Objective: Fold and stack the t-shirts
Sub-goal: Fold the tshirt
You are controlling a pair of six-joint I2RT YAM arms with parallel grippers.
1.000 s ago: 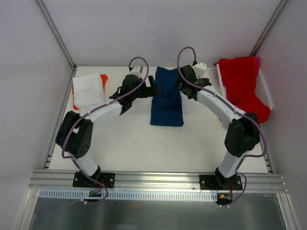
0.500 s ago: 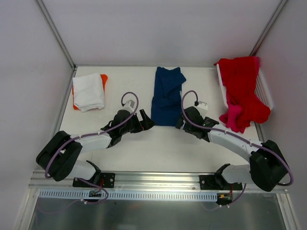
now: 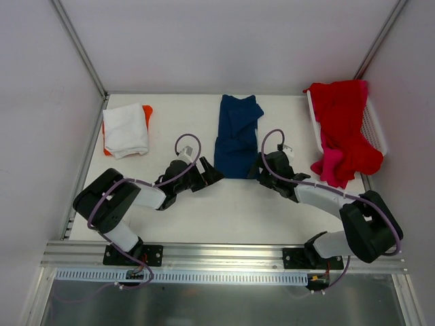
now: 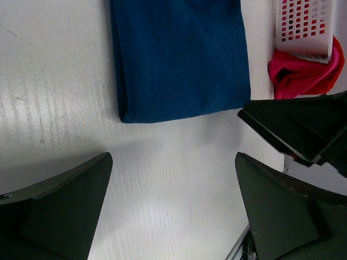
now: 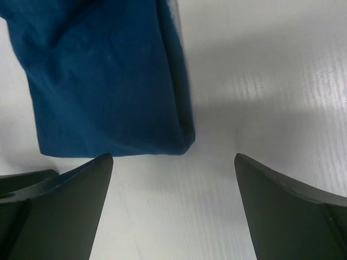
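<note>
Left gripper [image 3: 206, 174]: jaws spread wide, holding nothing, low at the navy t-shirt's [image 3: 236, 139] 7 o'clock corner
Right gripper [image 3: 257, 170]: wide apart too, empty, at its 5 o'clock corner
Navy t-shirt: folded lengthwise, table's [image 3: 204, 224] 12 o'clock
White t-shirt [image 3: 125, 129]: folded on the orange one [image 3: 147, 109], 10 o'clock
Red t-shirt [image 3: 343, 115]: heaped in the basket [image 3: 376, 125], pink one [image 3: 330, 166] spilling out, 2 o'clock

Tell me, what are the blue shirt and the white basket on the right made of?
Blue shirt: soft matte knit cloth, probably cotton; it creases and folds with rounded edges. White basket: looks like rigid moulded plastic, slightly glossy; its wall is a regular grid of small square holes.
</note>
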